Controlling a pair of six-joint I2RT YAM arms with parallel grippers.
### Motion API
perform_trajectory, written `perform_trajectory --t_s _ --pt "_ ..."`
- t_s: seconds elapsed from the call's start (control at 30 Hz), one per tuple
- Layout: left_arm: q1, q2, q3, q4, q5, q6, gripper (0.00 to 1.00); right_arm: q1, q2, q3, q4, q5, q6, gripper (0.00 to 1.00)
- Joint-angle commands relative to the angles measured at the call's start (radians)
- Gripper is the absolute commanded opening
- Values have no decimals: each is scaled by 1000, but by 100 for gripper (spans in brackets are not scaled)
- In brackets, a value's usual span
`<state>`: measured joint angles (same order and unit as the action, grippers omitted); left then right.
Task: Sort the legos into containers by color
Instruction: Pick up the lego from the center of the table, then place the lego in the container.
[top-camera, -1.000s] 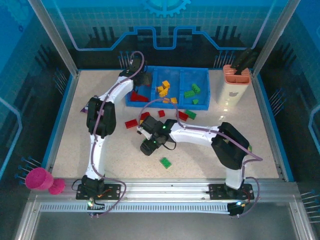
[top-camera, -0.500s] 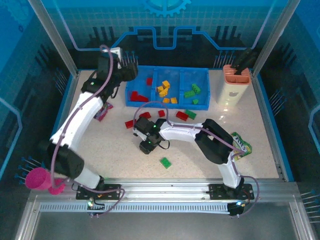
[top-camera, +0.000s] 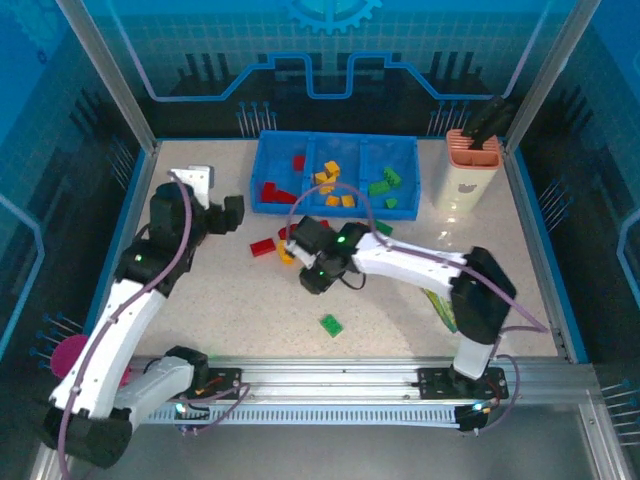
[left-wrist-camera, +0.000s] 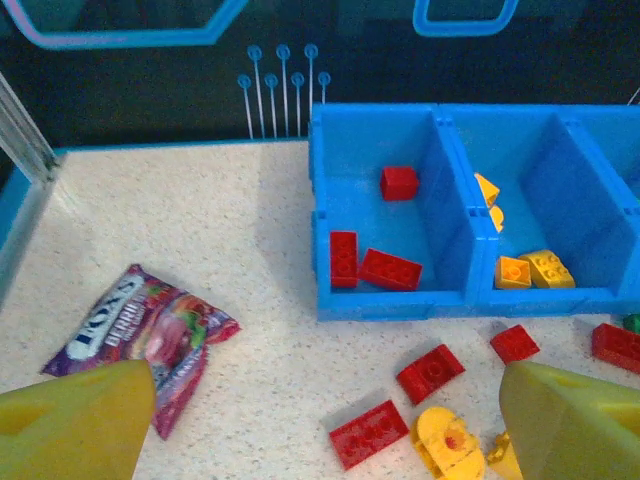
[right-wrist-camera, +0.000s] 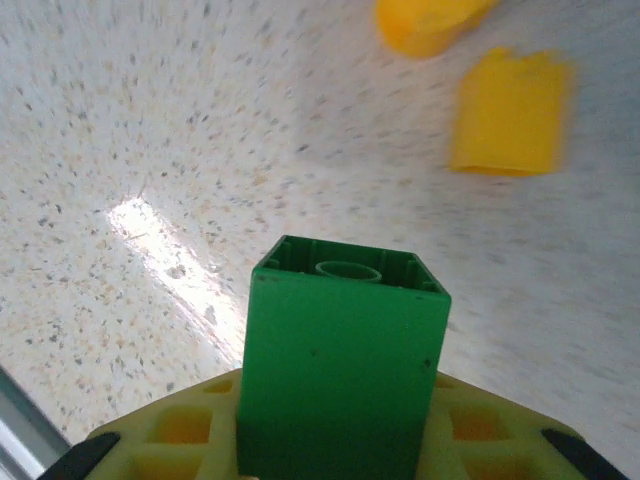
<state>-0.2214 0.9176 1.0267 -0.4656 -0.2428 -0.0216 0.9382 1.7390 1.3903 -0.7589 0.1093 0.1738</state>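
Observation:
The blue bin (top-camera: 335, 205) stands at the back; its left compartment (left-wrist-camera: 375, 225) holds red legos (left-wrist-camera: 390, 269), the middle one yellow legos (left-wrist-camera: 545, 267), the right one green legos (top-camera: 385, 183). Loose red legos (left-wrist-camera: 368, 434) and a round yellow piece (left-wrist-camera: 447, 443) lie in front of it. My left gripper (top-camera: 228, 212) hovers open left of them, its yellow fingers (left-wrist-camera: 75, 420) wide apart and empty. My right gripper (top-camera: 315, 275) is shut on a green lego (right-wrist-camera: 340, 360) just above the table, near a yellow lego (right-wrist-camera: 510, 110). Another green lego (top-camera: 331, 324) lies nearer the front.
A crinkly snack packet (left-wrist-camera: 140, 335) lies left of the bin, another (top-camera: 440, 305) under the right arm. A beige holder with orange top (top-camera: 472, 170) stands at the back right. A pink cup (top-camera: 68, 355) sits at the front left edge.
My left arm has swung away from the bin's left compartment, up and over to the left side of the table. My right gripper has shifted slightly right and towards the bin.

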Motion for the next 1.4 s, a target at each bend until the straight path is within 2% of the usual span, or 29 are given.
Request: perform_trajectory --t_s 0.0,0.2,0.3,0.5,0.77,0.9,1.13,1.27,1.33,1.37 --pt "13 -19 -54 -3 -9 78 90 -93 -86 -21 -67 64 -50 32" --pt "13 -16 -82 18 9 61 90 -310 -137 -45 68 112 -119 34" --pt "13 -16 -79 21 20 57 90 -422 -81 17 127 140 -125 34" --pt "14 -46 -77 -8 4 63 90 -576 98 185 189 130 -127 33" --pt "14 -98 -88 -36 -9 54 91 -649 283 353 184 99 -127 35" --pt "14 -102 -88 -52 -4 46 91 -653 315 395 171 93 -123 45" --pt "14 -86 -93 -45 25 10 90 -647 234 341 175 70 -121 62" --pt "5 -32 -92 -13 147 -11 94 -639 142 285 149 64 -124 66" --pt "-37 -5 -109 38 167 -19 98 -636 80 249 143 58 -122 68" --pt "-87 15 -121 70 139 -11 98 -635 45 232 137 54 -120 69"
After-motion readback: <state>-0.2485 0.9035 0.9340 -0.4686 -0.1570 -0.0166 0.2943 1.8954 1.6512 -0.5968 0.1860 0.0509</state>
